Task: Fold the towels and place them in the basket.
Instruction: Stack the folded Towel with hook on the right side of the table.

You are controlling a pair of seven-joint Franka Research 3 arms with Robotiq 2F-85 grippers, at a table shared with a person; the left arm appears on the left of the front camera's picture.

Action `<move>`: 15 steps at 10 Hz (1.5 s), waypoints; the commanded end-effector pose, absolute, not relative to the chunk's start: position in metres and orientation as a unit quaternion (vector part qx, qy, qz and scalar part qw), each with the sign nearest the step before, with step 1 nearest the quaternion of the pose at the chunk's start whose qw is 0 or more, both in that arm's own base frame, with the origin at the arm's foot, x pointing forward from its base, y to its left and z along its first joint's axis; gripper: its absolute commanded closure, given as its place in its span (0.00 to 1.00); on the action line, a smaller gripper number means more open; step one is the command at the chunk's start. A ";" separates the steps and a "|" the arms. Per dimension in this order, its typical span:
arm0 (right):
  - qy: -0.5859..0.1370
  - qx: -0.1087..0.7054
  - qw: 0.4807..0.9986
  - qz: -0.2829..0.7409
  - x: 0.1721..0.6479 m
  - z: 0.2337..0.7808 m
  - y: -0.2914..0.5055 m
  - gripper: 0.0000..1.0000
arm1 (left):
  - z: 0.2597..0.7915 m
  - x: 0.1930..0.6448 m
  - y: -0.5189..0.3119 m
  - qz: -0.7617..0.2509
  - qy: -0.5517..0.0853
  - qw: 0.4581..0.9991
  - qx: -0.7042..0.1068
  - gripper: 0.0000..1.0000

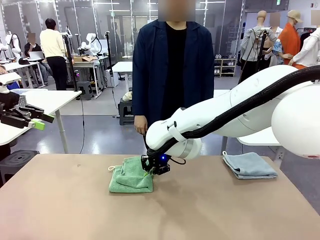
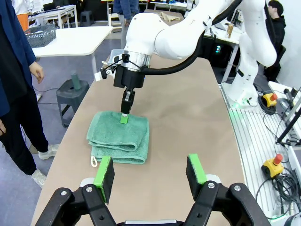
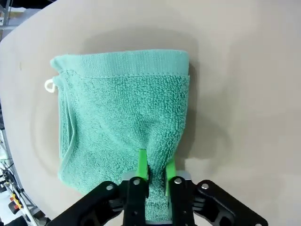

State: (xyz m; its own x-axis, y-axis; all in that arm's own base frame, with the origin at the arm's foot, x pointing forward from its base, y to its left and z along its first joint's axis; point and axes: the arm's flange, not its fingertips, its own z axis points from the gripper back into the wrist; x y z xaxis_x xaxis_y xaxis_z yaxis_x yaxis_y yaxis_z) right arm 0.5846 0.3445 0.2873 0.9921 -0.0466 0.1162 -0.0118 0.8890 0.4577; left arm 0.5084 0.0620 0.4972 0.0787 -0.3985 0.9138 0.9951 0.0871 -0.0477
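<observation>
Green terry fills the middle of my right wrist view: the green towel (image 3: 122,122) lies folded on the tan table (image 3: 244,94), with its small white loop tag (image 3: 49,85) at one far corner. My right claw (image 3: 155,172) stands at the towel's near edge, and its two green pads (image 3: 141,165) are drawn close together with a ridge of the terry pinched between them. In the front view the same right claw (image 1: 150,172) points down from the white arm that reaches across the table's middle, and the green towel (image 1: 130,177) lies directly beneath and just to the left of it. In the left wrist view the right claw (image 2: 124,117) touches the far part of the green towel (image 2: 120,139).

My left claw (image 2: 150,172) hangs above the table with its pads (image 2: 104,173) spread wide and nothing between them; the green towel lies well beyond its fingertips. In the front view the left claw (image 1: 40,121) sits at the left edge, high and well apart from the towel.

The blue-grey towel (image 1: 249,165) lies folded on the table, well to the right of the right claw. A person in a dark jacket (image 1: 172,65) stands at the far side, directly behind the right claw.
</observation>
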 end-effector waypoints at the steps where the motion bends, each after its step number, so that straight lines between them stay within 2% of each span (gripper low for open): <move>1: -0.049 0.241 0.969 0.005 0.582 0.290 0.344 1.00 | 0.498 0.508 0.061 -0.557 -0.390 0.624 -0.385 0.21; 7: -0.056 0.236 0.970 -0.006 0.584 0.288 0.346 1.00 | 0.498 0.508 0.061 -0.557 -0.390 0.624 -0.385 0.21; 8: -0.056 0.236 0.970 -0.006 0.584 0.289 0.346 0.91 | 0.498 0.508 0.061 -0.557 -0.390 0.624 -0.385 0.21; 9: -0.103 0.189 0.976 0.033 0.585 0.291 0.339 0.92 | 0.498 0.508 0.061 -0.557 -0.390 0.624 -0.385 0.21; 12: -0.143 0.169 0.968 0.115 0.592 0.355 0.278 0.92 | 0.498 0.508 0.061 -0.557 -0.390 0.624 -0.385 0.21; 15: -0.150 0.127 0.971 0.135 0.590 0.414 0.202 0.92 | 0.498 0.508 0.061 -0.557 -0.390 0.624 -0.385 0.21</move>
State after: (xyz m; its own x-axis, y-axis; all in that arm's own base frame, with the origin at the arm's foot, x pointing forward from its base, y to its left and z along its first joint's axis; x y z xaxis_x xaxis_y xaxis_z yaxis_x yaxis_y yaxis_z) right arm 0.6053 0.2239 0.4067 0.9247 0.1858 0.3322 -0.2727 0.9322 0.2378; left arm 0.5084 0.0623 0.4972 0.0791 -0.3984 0.9138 0.9950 0.0876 -0.0479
